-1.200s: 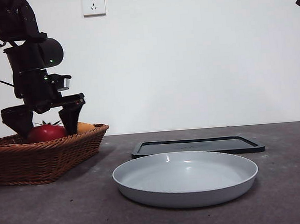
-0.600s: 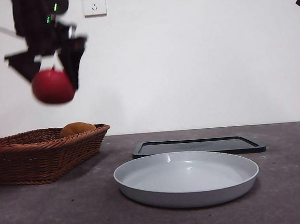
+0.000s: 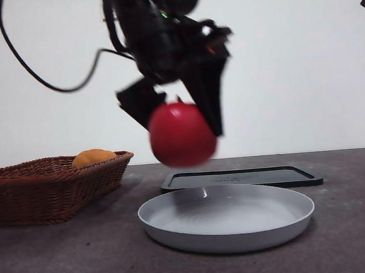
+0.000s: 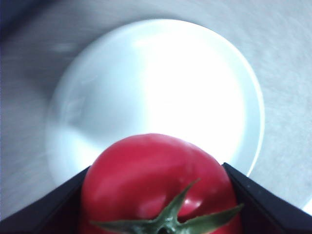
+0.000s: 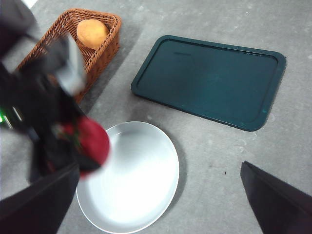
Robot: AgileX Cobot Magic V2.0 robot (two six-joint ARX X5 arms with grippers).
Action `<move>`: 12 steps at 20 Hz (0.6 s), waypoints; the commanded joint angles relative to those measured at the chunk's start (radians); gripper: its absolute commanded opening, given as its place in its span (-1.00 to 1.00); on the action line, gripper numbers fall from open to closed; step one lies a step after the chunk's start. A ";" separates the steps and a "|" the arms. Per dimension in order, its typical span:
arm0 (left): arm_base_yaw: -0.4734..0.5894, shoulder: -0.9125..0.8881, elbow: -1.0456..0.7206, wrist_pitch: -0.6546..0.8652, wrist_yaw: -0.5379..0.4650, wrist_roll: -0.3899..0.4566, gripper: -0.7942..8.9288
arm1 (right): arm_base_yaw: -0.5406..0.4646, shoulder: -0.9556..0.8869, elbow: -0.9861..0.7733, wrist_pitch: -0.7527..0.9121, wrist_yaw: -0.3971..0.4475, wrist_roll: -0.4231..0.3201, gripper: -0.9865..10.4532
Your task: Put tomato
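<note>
grey bench under a plain white wall: the tomato [image 3: 181, 134], which a second ago sat in the wicker basket [image 3: 48, 191], now hangs clamped between the jaws of the left end effector [image 3: 176, 115] above the left edge of the white plate [image 3: 227, 218]. with the lift and carry done, lowering and release probably remain; the orange fruit [image 3: 93, 158] stays in the basket, and the right end effector [image 5: 161, 204] waits aside with jaws apart.
</note>
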 commanded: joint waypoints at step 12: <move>-0.066 0.132 -0.033 0.206 -0.054 -0.031 -0.33 | 0.004 0.004 0.016 0.006 -0.002 -0.005 0.25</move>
